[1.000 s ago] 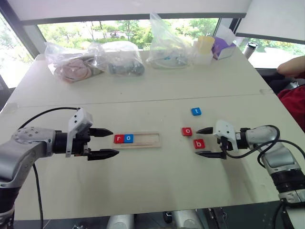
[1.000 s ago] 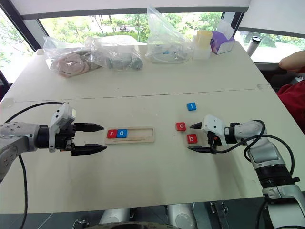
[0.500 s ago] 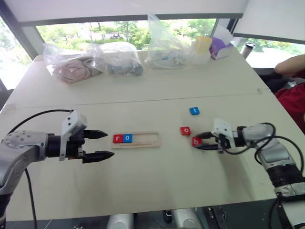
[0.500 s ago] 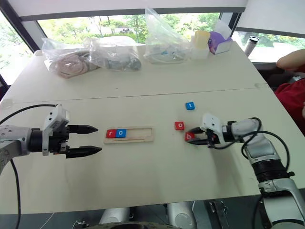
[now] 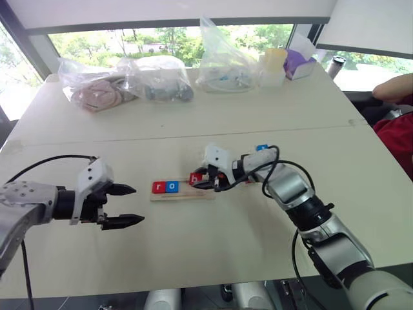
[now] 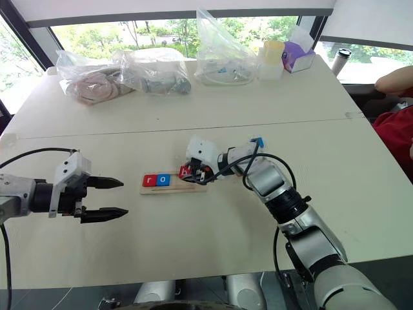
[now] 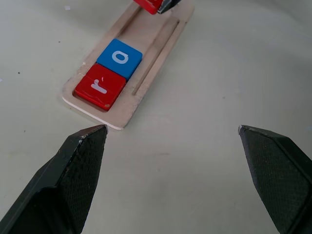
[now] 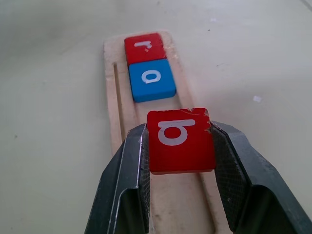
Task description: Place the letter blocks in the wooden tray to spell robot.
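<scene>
The wooden tray [image 5: 181,196] lies mid-table with a red r block [image 5: 159,187] and a blue o block [image 5: 172,186] at its left end. My right gripper [image 5: 199,181] is shut on the red b block [image 8: 181,140] and holds it just above the tray, to the right of the blue o. The blue t block [image 6: 259,140] peeks out behind my right arm. Left of the tray, my left gripper [image 5: 137,205] is open and holds nothing, its fingertips pointing toward the tray's left end [image 7: 114,117].
Several plastic bags [image 5: 161,81] line the far side of the table, with a yellow container [image 5: 276,64] and a purple box [image 5: 300,64] beside them. A person's arm [image 5: 393,90] rests at the right edge.
My right gripper has shut on the red b and carried it left from its spot on the table to above the tray. The left gripper has drawn back slightly to the left, still open.
</scene>
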